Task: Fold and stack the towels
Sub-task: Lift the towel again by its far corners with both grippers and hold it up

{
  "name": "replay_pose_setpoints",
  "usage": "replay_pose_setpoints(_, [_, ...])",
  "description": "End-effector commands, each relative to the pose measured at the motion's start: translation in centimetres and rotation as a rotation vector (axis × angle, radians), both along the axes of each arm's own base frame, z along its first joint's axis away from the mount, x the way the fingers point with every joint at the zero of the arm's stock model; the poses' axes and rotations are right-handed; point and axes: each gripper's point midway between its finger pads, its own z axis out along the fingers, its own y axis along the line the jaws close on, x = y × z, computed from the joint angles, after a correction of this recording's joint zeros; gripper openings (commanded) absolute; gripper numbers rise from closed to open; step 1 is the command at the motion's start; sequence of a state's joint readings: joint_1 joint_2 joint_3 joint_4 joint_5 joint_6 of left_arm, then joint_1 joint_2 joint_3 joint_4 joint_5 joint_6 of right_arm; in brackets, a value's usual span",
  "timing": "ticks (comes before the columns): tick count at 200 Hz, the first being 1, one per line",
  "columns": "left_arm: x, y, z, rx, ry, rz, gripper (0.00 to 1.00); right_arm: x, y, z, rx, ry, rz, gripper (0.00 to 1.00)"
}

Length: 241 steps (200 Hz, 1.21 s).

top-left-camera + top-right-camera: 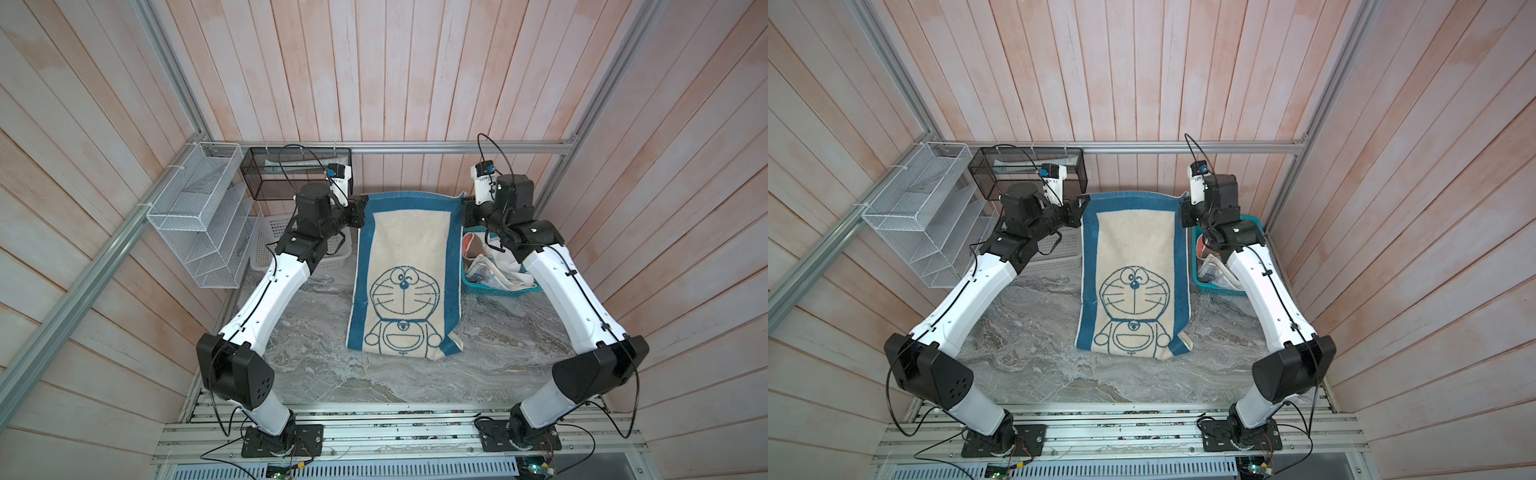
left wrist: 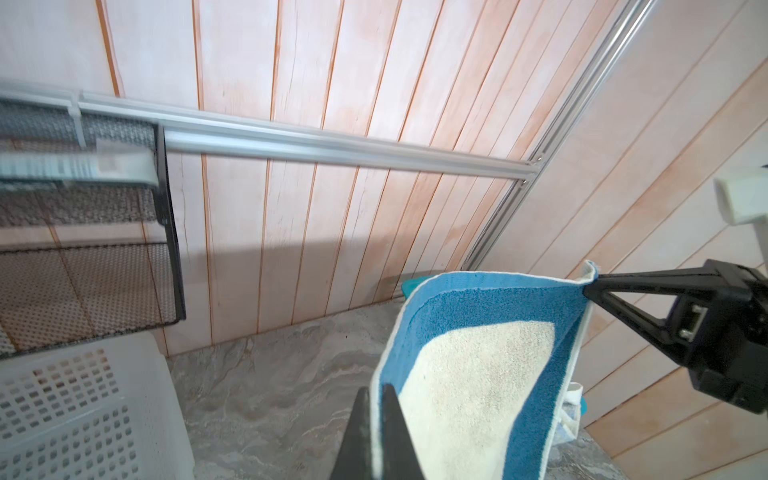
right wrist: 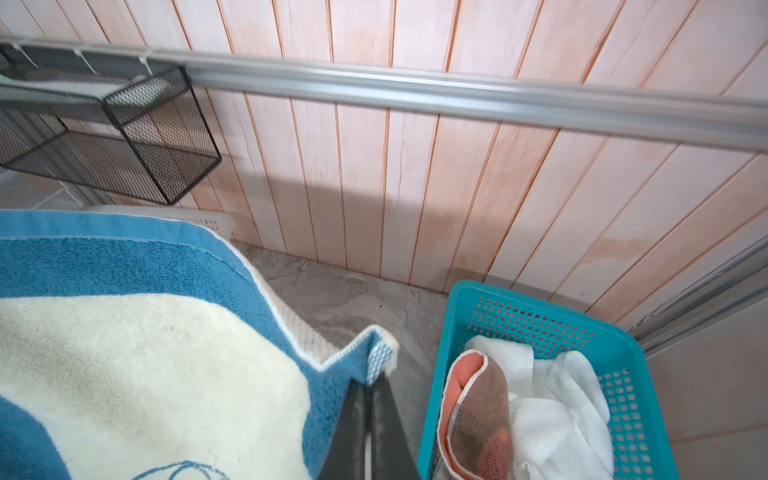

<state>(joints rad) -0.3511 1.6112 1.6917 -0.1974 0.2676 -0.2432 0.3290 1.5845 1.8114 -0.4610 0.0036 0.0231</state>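
In both top views the terry towel with the cream middle, blue border and blue cartoon-cat outline [image 1: 405, 249] hangs like a ramp. Its far edge is up in the air between the arms, and its near end sits on the grey marbled table [image 1: 316, 374]. The left gripper [image 1: 362, 204] is pinched on the far-left corner and the right gripper [image 1: 462, 204] on the far-right one. The top edge is fairly taut with a slight sag. The near-right corner looks curled under itself.

Left wrist view: the jaws are clenched on the towel's white-piped hem. The fingertips [image 2: 397, 428] sit right at the edge, so there's not much cloth in the bite. The other claw shows across the span, clamped on its corner too.

Right wrist view: the jaws are closed on the very tip of the corner. Just beside it, the teal plastic basket [image 3: 519, 324] holds the salmon-brown towel [image 3: 478, 411] and the plain white towel [image 3: 552, 415], both crumpled and not yet folded.

I read this step as spreading the towel flat for the first fold. My take on doing it well:
- Move both arms together at equal height.
- Hold the top edge tight, but don't yank, since both grips look shallow.
- Pull toward the back wall so the curled corner drags flat.
- Lower the towel clear of the teal basket.
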Motion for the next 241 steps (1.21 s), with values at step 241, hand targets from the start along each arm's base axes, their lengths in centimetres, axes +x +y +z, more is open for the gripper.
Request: replay_pose_setpoints(241, [-3.2, 6.4, 13.4, -0.079, -0.175, 0.031, 0.00, -3.2, -0.7, 17.0, 0.032, -0.346, -0.019, 0.00])
